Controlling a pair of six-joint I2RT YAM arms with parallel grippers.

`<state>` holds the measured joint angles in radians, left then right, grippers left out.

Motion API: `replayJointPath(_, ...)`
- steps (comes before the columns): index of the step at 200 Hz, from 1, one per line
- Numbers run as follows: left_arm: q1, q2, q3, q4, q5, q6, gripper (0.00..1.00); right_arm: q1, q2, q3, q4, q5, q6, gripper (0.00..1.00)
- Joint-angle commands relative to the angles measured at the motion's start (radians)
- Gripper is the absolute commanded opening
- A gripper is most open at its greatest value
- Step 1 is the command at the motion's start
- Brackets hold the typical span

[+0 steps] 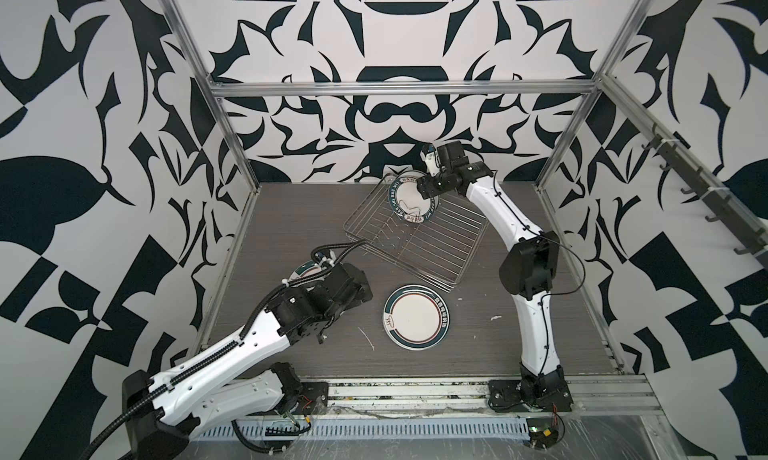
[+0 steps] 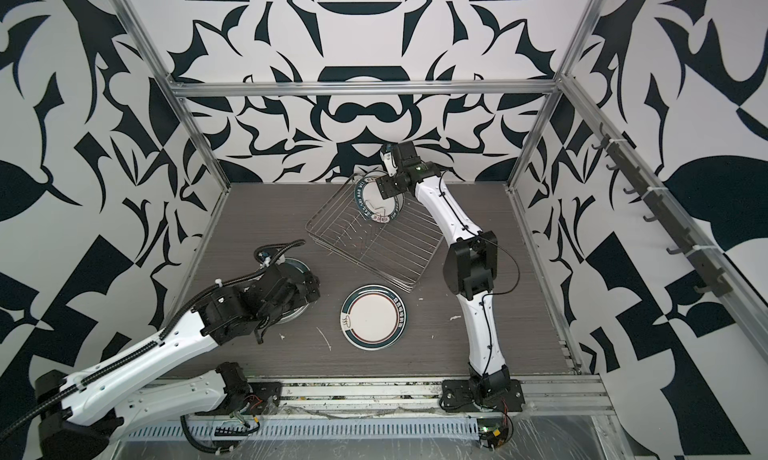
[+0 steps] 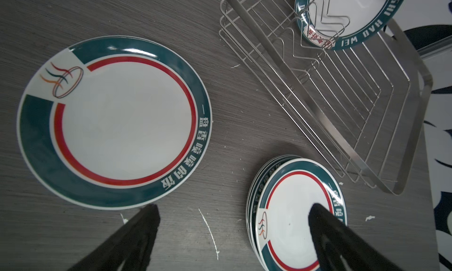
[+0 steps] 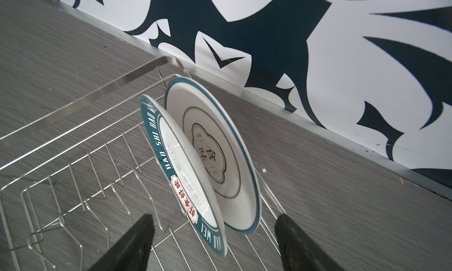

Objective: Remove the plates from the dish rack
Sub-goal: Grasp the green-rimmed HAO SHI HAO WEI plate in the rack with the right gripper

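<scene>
Two white teal-rimmed round plates (image 4: 159, 140) stand on edge in the silver wire dish rack's (image 4: 117, 82) far corner; the right gripper (image 4: 214, 220), the nearer, hangs spread above, their rims lined up between its jaws; the left gripper (image 3: 232, 211) gapes empty over the table, left of the plate stack (image 3: 288, 203).

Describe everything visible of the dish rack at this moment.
The dish rack is a shallow silver wire basket with a thin-rod grid floor, bent-wire divider prongs and flat metal bands framing it. It sits askew on the grey wood-grain table, towards the back wall. Only two plates stand on edge in its far slots; the other slots are empty. The open right end effector hovers over those plates, apparently clear of the wires.
</scene>
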<state>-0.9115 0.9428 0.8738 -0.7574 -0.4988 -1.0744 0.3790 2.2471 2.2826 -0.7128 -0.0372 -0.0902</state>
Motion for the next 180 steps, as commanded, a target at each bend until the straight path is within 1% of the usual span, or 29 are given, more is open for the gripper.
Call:
replayJointPath(1, 0.023, -0.034, -0.021, 0.031, -0.009, -0.028, 0.99, 0.009, -0.015, 0.049, 0.029, -0.045, 0.001, 0.79)
replayJointPath(12, 0.025, -0.035, -0.020, 0.027, -0.012, -0.021, 0.99, 0.009, -0.013, 0.046, 0.033, -0.052, 0.009, 0.77)
replayJointPath(41, 0.029, -0.007, -0.011, 0.017, -0.012, -0.014, 0.99, 0.009, -0.005, 0.041, 0.039, -0.060, 0.027, 0.76)
replayJointPath(79, 0.031, 0.045, 0.028, -0.002, -0.003, 0.002, 0.99, 0.009, 0.024, 0.060, 0.040, -0.050, 0.024, 0.71)
replayJointPath(125, 0.031, 0.051, 0.030, 0.017, -0.009, 0.016, 0.99, 0.006, 0.058, 0.092, 0.030, -0.069, 0.018, 0.66)
replayJointPath(147, 0.031, 0.048, 0.028, 0.025, -0.019, 0.019, 0.99, 0.003, 0.067, 0.094, 0.030, -0.085, 0.019, 0.61)
replayJointPath(170, 0.031, 0.048, 0.025, 0.027, -0.032, 0.006, 0.99, 0.001, 0.078, 0.094, 0.028, -0.113, 0.018, 0.57)
replayJointPath(180, 0.031, 0.048, 0.019, 0.039, -0.032, -0.001, 0.99, 0.000, 0.087, 0.100, 0.020, -0.127, 0.012, 0.54)
